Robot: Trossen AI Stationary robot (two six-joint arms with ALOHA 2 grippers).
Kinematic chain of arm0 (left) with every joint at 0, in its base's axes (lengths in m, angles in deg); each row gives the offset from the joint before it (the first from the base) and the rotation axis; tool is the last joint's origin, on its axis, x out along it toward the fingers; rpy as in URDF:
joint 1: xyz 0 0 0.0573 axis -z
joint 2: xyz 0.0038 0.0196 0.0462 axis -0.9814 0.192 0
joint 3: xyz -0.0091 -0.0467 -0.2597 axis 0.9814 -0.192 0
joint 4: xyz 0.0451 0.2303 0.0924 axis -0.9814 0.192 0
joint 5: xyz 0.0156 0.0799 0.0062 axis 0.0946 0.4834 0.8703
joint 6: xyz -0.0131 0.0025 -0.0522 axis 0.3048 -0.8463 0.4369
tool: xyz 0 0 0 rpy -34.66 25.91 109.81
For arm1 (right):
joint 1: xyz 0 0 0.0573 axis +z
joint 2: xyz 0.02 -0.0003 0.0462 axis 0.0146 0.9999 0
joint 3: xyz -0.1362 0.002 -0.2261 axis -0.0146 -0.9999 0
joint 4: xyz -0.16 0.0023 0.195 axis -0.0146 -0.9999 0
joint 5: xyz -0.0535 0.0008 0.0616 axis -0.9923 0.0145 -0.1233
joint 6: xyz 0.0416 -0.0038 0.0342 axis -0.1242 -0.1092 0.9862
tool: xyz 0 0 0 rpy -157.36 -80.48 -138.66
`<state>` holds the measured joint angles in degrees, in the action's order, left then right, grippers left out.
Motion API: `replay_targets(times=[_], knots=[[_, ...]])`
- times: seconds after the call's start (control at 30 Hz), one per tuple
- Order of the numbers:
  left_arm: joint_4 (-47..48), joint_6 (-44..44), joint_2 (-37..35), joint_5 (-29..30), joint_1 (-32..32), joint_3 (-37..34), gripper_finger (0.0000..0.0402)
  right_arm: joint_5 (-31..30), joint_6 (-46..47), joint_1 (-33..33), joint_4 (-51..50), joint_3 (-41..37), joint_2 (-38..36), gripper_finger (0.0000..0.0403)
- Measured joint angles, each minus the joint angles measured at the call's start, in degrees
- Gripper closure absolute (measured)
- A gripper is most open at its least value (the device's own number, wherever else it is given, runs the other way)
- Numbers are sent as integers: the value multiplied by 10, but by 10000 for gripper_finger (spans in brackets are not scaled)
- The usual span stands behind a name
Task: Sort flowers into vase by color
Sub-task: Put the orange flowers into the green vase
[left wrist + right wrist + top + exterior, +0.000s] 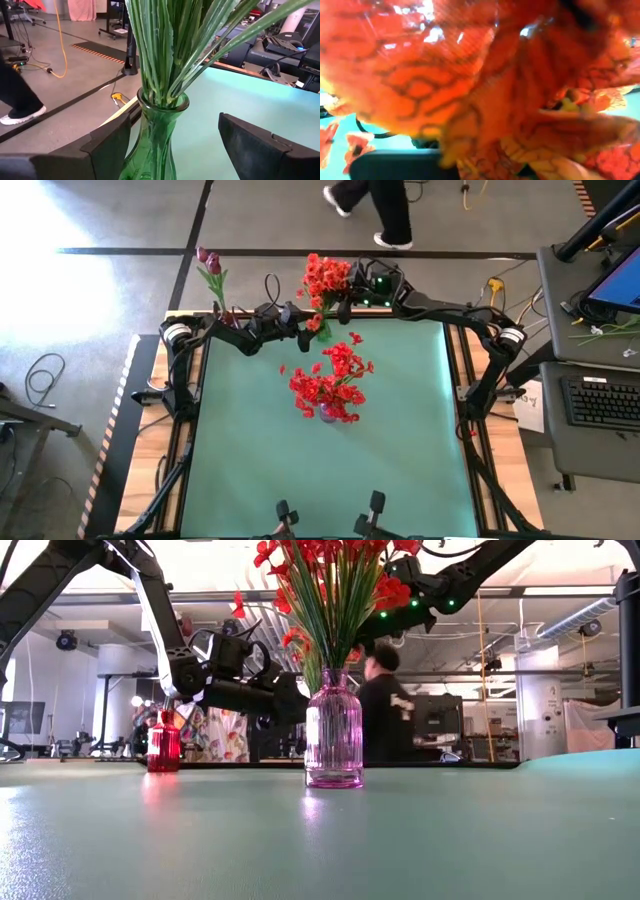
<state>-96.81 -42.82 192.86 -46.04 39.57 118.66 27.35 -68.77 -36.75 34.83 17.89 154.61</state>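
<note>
Right gripper (345, 298) at table's 12 o'clock, fingers pressed together among orange flowers (325, 280); weak pinch risks dropped stem. Left gripper (172, 145), fingers spread, straddles green vase (157, 130); careless nudge could tip it.

We see open surface (400, 440) all around the purple vase (328, 413); behind it, both arms and orange-red flowers (327, 278) crowd the far edge.

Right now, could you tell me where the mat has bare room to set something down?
The green mat lies bare on the near half, below the pink vase of red flowers, and along both side edges. The far edge is crowded: the left gripper straddles the green vase, and the right gripper sits at the orange-red flowers.
</note>
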Motion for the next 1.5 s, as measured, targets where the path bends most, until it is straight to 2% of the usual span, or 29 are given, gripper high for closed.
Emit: replay_targets(times=[0.87,1.03,1.5], knots=[[0,0,0,0,0,0,114,0,-33,9,-11,0,28,379],[0,0,0,0,0,0,114,0,-32,12,-11,0,28,357],[0,0,0,0,0,0,114,-13,-8,14,-39,0,-14,251]])
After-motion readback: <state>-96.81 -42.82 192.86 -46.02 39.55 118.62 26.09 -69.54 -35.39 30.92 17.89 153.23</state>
